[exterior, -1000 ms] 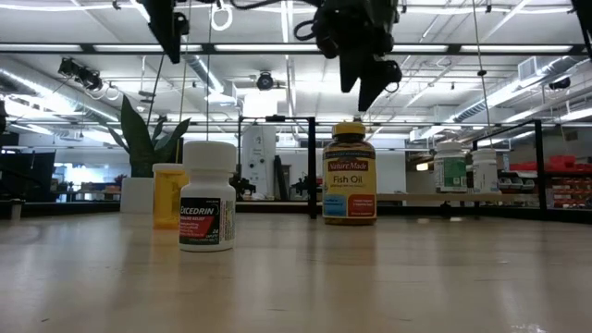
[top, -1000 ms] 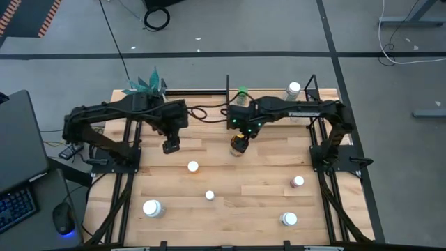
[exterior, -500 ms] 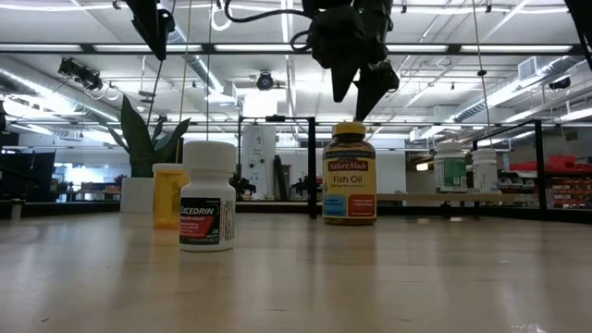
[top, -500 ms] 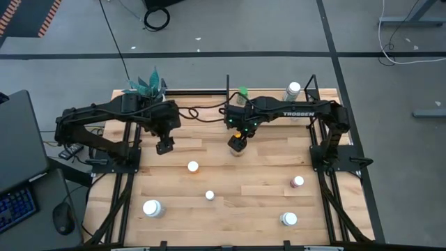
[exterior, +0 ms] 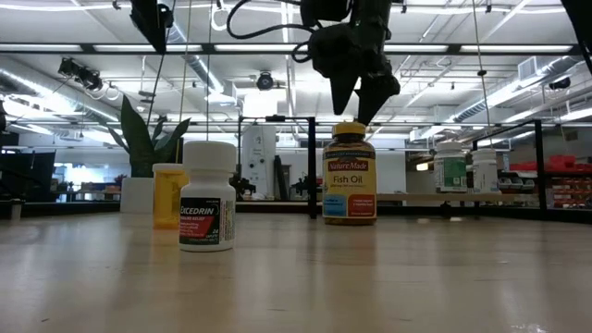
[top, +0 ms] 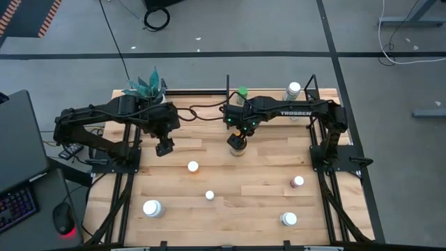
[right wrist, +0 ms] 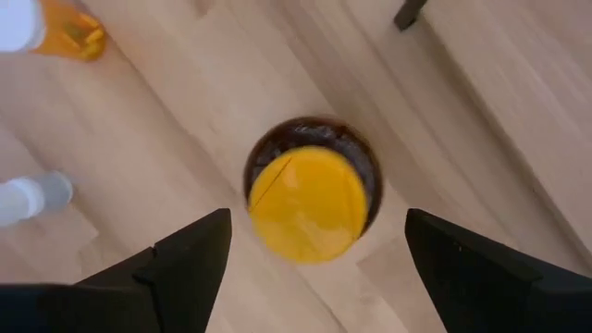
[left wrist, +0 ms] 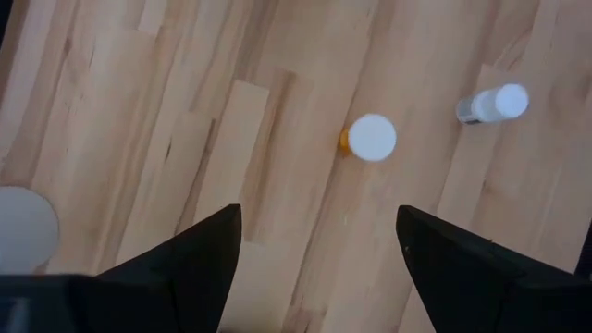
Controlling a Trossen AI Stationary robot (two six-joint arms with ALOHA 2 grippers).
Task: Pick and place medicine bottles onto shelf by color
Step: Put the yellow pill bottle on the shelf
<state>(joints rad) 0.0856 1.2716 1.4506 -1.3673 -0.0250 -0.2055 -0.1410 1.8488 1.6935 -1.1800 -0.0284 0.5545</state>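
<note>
The right hand, fingers spread wide, hovers above the dark, yellow-capped fish-oil bottle.

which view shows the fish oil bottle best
The low view: the fish oil bottle stands side-on, label readable. The right wrist view shows only its yellow cap from above; the high view mostly hides it under the right gripper.

Fish-oil bottle directly under right end effector, shelf just behind.
</note>
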